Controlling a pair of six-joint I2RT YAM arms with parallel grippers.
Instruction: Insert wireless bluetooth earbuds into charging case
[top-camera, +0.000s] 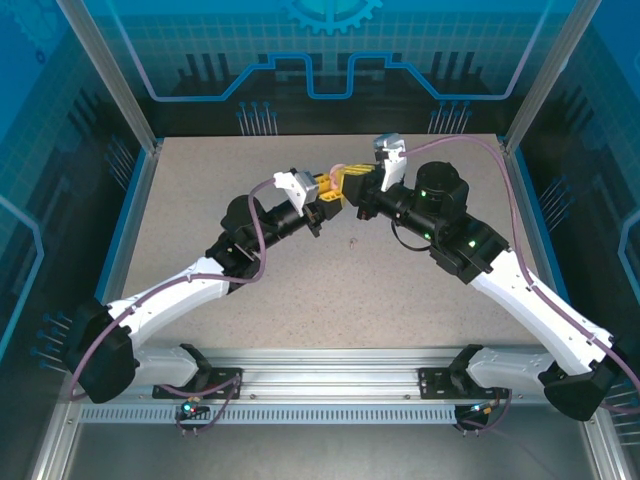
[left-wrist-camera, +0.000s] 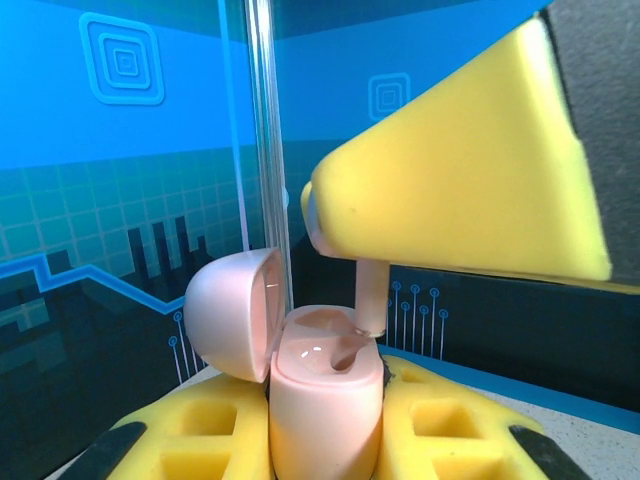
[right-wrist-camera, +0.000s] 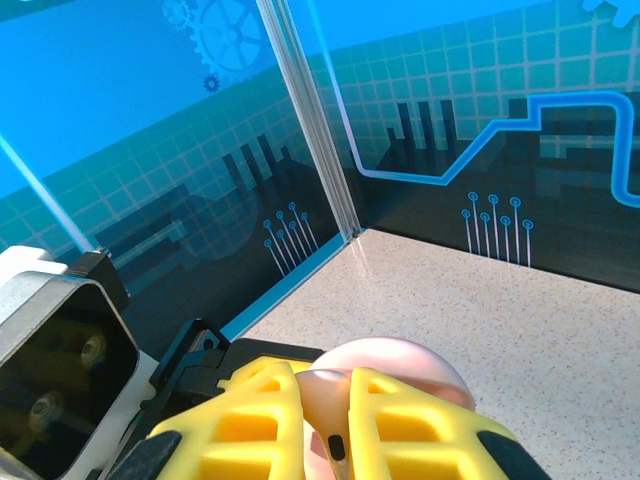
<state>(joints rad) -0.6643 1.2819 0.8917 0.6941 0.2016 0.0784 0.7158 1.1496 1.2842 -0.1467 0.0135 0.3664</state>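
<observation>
Left wrist, centre: my left gripper (left-wrist-camera: 325, 445) clamps open pale-pink round case (left-wrist-camera: 320, 390); right gripper (right-wrist-camera: 325, 390) pinches pale-pink stemmed earbud (left-wrist-camera: 370, 295); lower stem plumb, slowly.

Top camera sits high behind the arm bases (top-camera: 205, 382), looking down and forward across the whole table (top-camera: 300, 300); both wrist cameras ride low and very close, facing the far blue walls (right-wrist-camera: 450, 120), all three sharing the open pink case (left-wrist-camera: 325, 400).
</observation>
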